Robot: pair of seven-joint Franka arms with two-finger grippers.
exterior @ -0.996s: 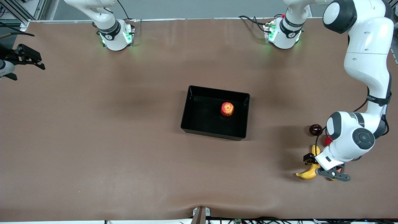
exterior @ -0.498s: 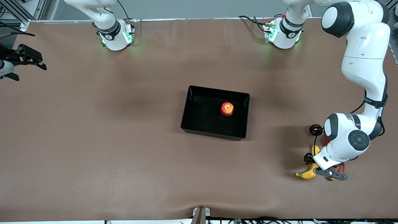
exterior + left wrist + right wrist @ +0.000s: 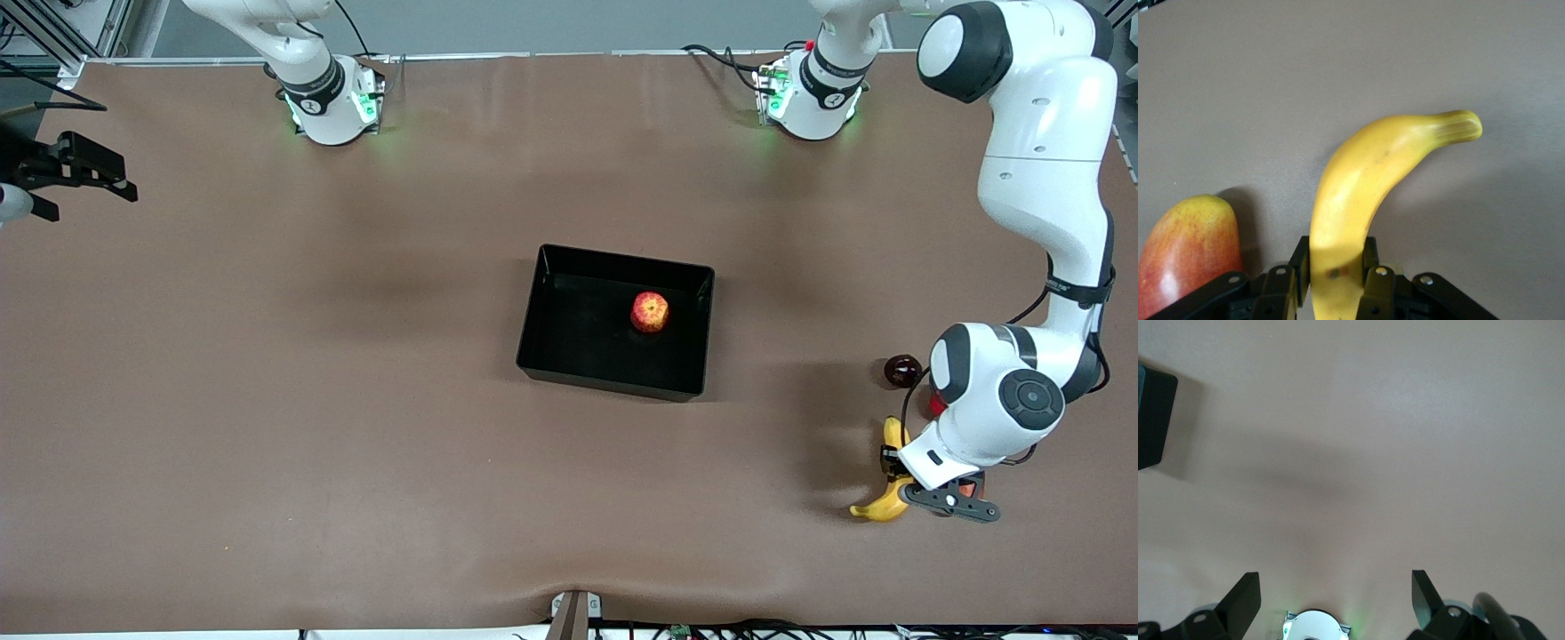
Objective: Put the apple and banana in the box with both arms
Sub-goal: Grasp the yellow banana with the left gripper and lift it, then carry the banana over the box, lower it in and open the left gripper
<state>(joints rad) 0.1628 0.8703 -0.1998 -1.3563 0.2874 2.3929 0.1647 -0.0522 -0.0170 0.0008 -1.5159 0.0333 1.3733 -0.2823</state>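
The apple (image 3: 650, 311) lies inside the black box (image 3: 533, 298) at mid-table. The banana (image 3: 882, 505) is on the table near the left arm's end, nearer to the front camera than the box. My left gripper (image 3: 898, 468) is shut on the banana's lower half. In the left wrist view the banana (image 3: 1371, 167) curves away from the gripper (image 3: 1335, 260), with a finger pressed against each side. My right gripper (image 3: 93, 173) is open and empty at the right arm's end of the table. It also shows open in the right wrist view (image 3: 1336, 587).
A red-and-yellow mango (image 3: 1188, 247) lies beside the banana, touching distance from the left gripper. A dark round fruit (image 3: 902, 370) and a red fruit (image 3: 935, 405) sit by the left arm's wrist. A corner of the box (image 3: 1153, 420) shows in the right wrist view.
The left gripper and the banana shifted slightly nearer to the front camera, and the banana turned a little. The right gripper turned slightly in place.
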